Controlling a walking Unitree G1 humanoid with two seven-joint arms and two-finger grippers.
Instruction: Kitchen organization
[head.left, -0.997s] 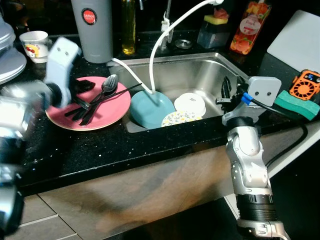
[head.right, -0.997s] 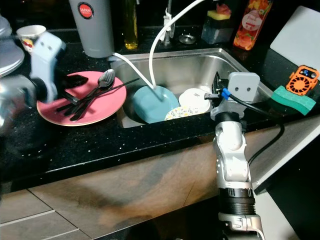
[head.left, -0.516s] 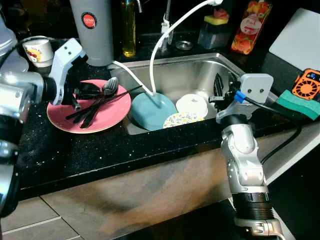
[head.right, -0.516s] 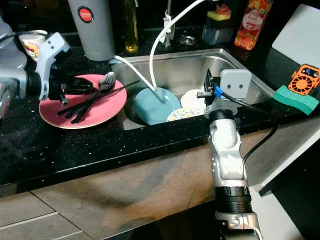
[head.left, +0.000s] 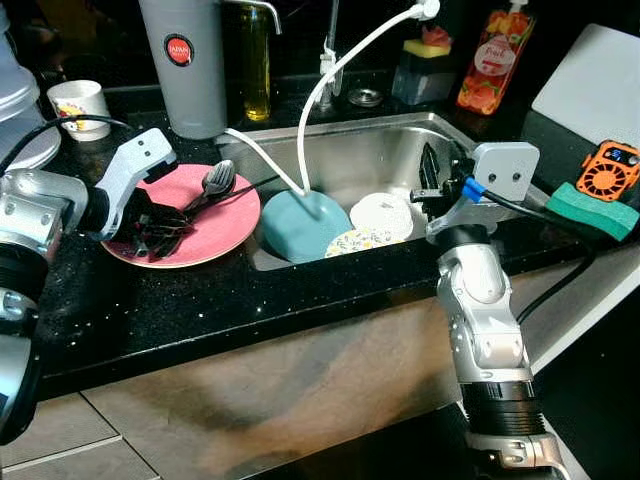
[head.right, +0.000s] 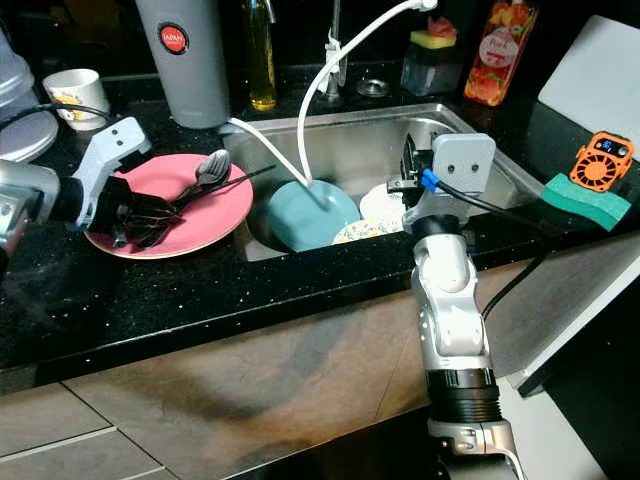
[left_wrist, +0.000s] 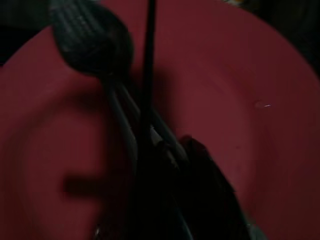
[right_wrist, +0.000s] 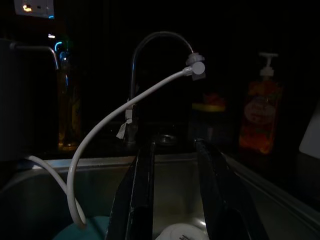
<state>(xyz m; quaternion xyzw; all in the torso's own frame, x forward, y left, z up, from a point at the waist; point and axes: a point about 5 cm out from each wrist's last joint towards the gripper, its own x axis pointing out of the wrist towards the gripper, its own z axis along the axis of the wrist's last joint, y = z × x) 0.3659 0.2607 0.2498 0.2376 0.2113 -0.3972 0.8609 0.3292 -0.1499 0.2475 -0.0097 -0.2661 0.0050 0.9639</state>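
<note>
A pink plate (head.left: 222, 226) lies on the black counter left of the sink, with a dark spoon (head.left: 218, 179) and other dark cutlery (left_wrist: 145, 75) on it. My left gripper (head.left: 150, 228) is down on the plate's left side, fingers drawn together on the cutlery handles. In the steel sink (head.left: 390, 125) lie a teal plate (head.left: 300, 222), a white bowl (head.left: 380, 212) and a patterned plate (head.left: 352, 240). A white hose (head.left: 340, 60) runs from the tap to the teal plate. My right gripper (right_wrist: 175, 142) hovers open over the sink's right side, above the white bowl.
Behind the plate stand a grey flask (head.left: 185, 60), an oil bottle (head.left: 255, 60) and a cup (head.left: 78, 100). An orange soap bottle (head.left: 490, 60) stands behind the sink. To its right are a green sponge (head.left: 590, 210), an orange fan (head.left: 610, 170) and a white board (head.left: 590, 75).
My left gripper has come down from above the pink plate onto the cutlery handles, its fingers drawing together. The right gripper has shifted a little toward the sink's middle.
</note>
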